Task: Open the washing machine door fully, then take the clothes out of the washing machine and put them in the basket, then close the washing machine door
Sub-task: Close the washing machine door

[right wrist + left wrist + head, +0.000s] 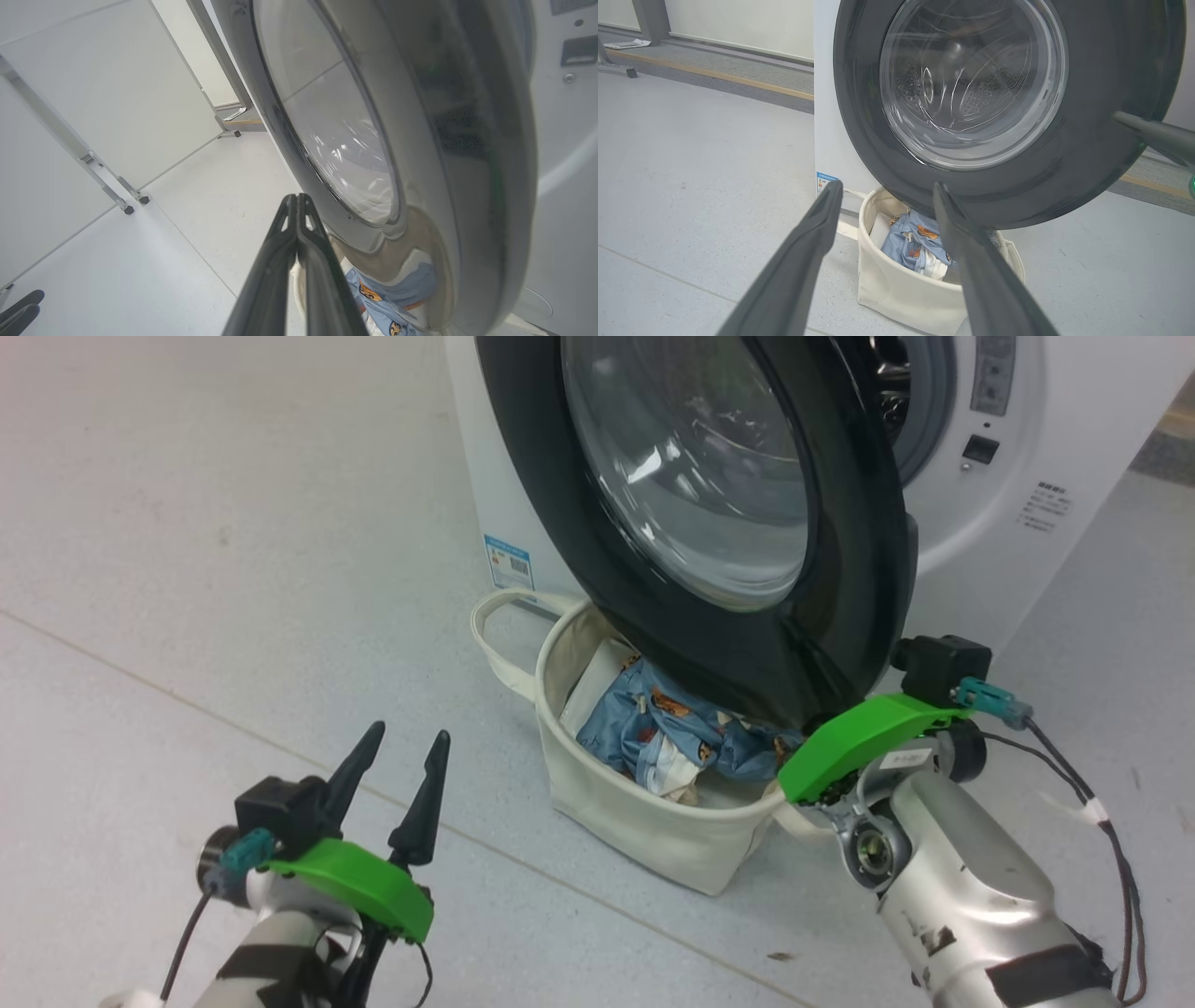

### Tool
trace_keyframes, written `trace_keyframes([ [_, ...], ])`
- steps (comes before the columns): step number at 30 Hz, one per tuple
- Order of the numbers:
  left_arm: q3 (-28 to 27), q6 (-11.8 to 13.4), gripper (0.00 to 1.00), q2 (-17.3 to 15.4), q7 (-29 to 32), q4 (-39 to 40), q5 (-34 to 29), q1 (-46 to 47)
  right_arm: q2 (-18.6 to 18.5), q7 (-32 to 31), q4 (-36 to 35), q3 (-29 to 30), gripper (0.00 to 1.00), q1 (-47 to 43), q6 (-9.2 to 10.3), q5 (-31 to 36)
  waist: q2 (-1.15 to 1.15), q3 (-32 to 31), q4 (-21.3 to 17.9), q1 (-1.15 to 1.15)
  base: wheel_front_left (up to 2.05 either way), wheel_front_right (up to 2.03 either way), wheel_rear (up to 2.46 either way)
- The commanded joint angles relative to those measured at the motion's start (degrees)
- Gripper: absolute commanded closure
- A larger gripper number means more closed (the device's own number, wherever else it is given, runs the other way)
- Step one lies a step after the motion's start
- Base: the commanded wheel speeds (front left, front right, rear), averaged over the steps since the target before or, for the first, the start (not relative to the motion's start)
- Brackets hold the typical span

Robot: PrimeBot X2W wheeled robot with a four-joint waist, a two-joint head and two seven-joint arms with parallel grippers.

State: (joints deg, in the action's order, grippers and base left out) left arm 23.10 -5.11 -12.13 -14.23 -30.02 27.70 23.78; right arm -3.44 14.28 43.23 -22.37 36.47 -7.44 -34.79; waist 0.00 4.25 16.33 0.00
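The washing machine [1027, 448] stands at the top right, white, with its drum partly visible behind the door. The washing machine door [840, 569] stands part-way open, and its black rim hangs over the basket [635, 812]. That cream basket sits on the floor in front of the machine. Light-blue printed clothes [653, 719] lie inside it, also visible in the left wrist view as clothes [910, 238]. My left gripper [406, 735] is open and empty, left of the basket. My right gripper [296, 198] is shut, its tips against the door's outer rim [1101, 154].
A blue label sticker [509, 562] marks the machine's left lower corner. White partition panels on metal legs [126, 200] stand beyond the door. Pale grey floor with seam lines [187, 700] stretches to the left.
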Motion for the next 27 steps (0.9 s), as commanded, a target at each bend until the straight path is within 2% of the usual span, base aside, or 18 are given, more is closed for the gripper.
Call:
trace_keyframes([
  [1,-2.11,-0.32,0.0,-0.5,-0.53,1.1,0.34,3.34,0.57,0.7,-1.17,0.37,1.0,2.87,-0.05,0.16,0.0,0.9,0.12,0.0,0.0,0.0,0.0],
  [12,-3.12,-1.13,0.0,-0.41,-0.73,0.05,0.87,4.7,0.57,0.71,2.99,5.11,1.0,4.93,-0.05,1.33,0.0,2.63,-1.18,0.0,0.0,0.0,0.0],
  [18,-4.33,-1.48,0.0,-0.47,-0.75,0.74,1.02,4.63,0.57,0.72,4.9,9.41,1.0,6.95,-0.05,4.23,0.0,3.73,-2.48,0.0,0.0,0.0,0.0],
  [27,-7.09,-1.79,0.0,-1.38,-0.76,2.94,1.29,5.33,0.57,0.72,6.17,16.3,1.0,12.05,-0.05,7.13,0.0,8.67,-4.72,0.0,0.0,0.0,0.0],
])
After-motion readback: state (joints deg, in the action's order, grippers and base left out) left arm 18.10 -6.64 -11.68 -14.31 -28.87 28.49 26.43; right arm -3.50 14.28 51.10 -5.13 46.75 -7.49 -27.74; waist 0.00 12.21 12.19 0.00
